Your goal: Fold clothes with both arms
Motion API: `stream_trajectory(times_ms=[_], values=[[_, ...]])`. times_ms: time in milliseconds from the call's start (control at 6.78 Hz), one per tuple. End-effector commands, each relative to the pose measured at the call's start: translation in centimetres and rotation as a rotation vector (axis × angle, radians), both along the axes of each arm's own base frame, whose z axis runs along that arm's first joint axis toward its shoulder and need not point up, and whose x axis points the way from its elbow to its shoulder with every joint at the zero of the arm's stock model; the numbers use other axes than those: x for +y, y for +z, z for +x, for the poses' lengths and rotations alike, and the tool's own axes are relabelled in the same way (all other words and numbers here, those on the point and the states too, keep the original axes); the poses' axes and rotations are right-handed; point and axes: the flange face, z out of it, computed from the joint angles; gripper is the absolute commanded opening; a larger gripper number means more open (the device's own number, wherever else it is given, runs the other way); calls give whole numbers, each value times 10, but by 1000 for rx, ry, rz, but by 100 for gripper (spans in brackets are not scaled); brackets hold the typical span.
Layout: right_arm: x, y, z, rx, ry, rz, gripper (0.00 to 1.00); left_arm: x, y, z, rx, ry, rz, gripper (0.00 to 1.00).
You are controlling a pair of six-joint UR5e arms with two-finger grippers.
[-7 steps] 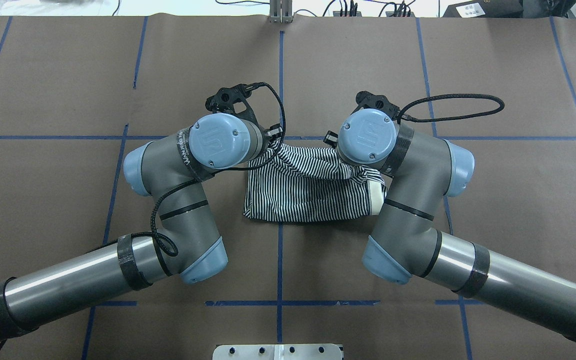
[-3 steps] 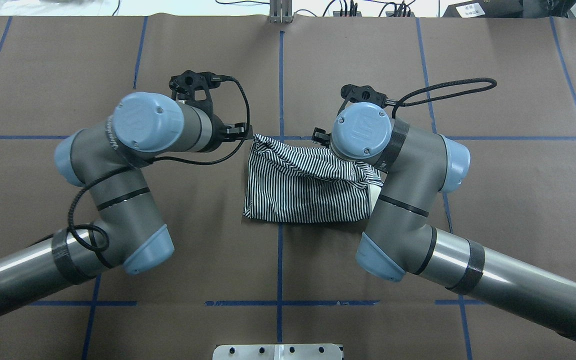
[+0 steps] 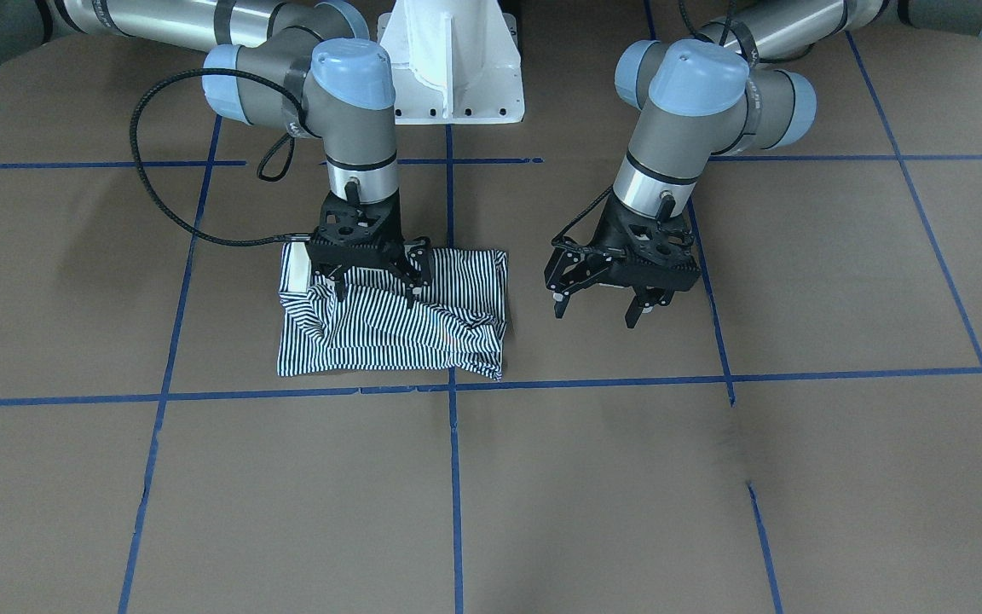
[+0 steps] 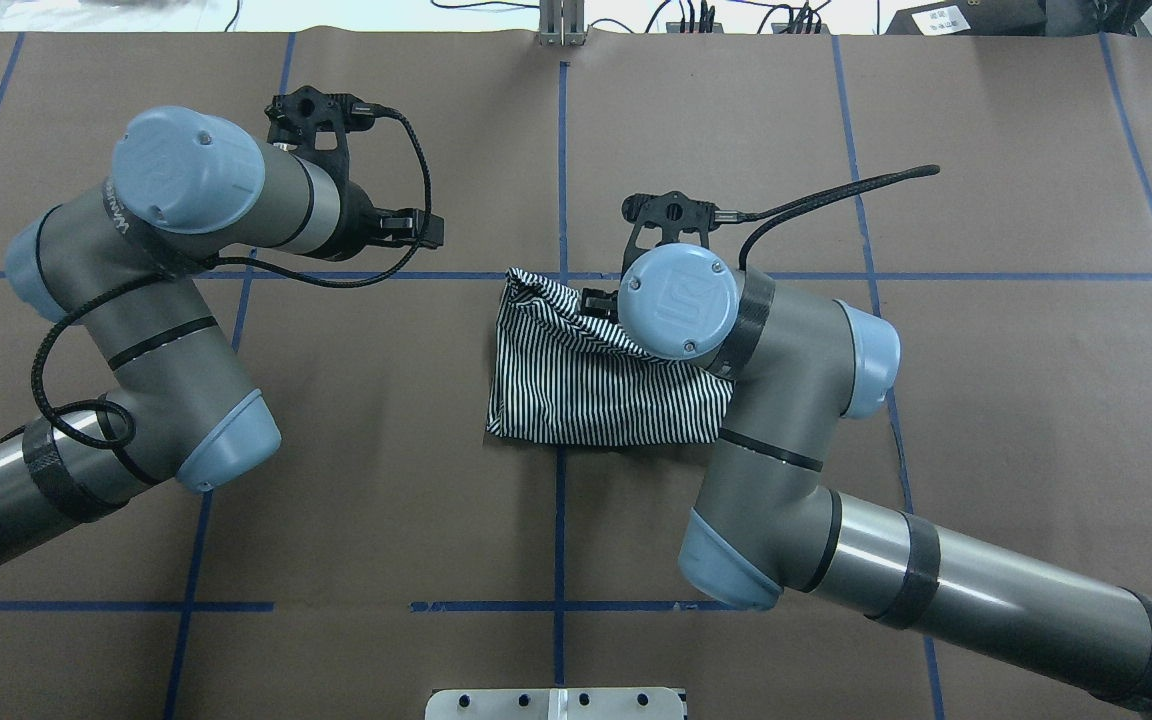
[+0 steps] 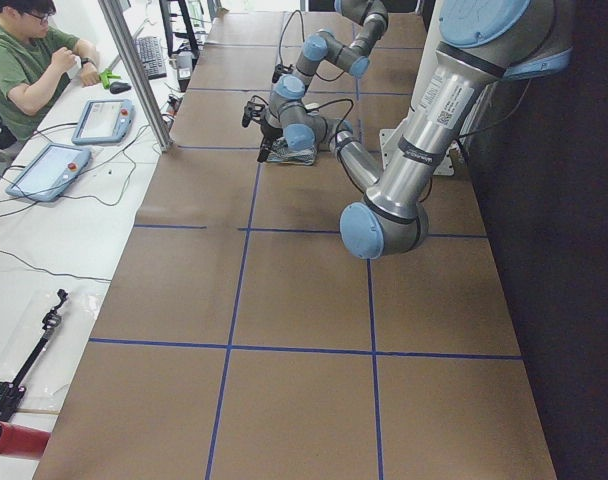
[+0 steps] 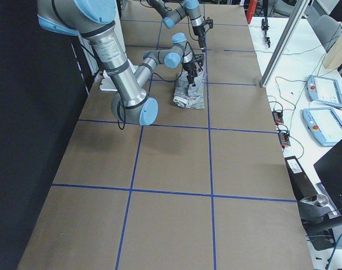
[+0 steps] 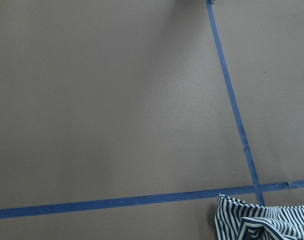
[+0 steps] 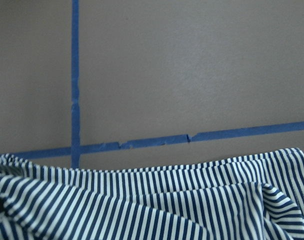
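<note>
The navy-and-white striped shirt (image 4: 586, 385) lies folded into a small, rumpled rectangle at the table's middle; it also shows in the front view (image 3: 389, 328). My right gripper (image 3: 376, 290) is tilted over the shirt's robot-side half. Its jaws are spread and the fingertips (image 3: 411, 297) hover above the cloth. In the overhead view its wrist hides most of it (image 4: 598, 298). My left gripper (image 3: 597, 298) is open and empty, high over bare table just beside the shirt. In the overhead view it is left of the shirt (image 4: 426, 230). The collar and placket are hidden.
Blue tape lines (image 4: 560, 170) grid the brown table cover. The white pedestal base (image 3: 453, 77) stands at the robot's side. An operator (image 5: 29, 60) sits at a side bench with teach pendants (image 5: 49, 170).
My left gripper has let go of the shirt's far left corner and swung away to the left. My right arm has moved left over the shirt. The far edge now lies bunched.
</note>
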Motion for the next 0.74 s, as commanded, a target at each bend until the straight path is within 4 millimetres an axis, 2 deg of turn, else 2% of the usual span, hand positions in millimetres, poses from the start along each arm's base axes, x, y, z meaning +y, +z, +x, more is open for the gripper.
stream_trajectory(times_ms=[0,147,590], values=[[31,1,-24,81,-66,51,100,-2,2,-3,10,-16,-26,100],[45,7,-37,124,-73,70,100,-2,2,-4,16,-22,-35,100],[36,32,-47,205,-98,94,100,0,3,-4,25,-33,-54,100]])
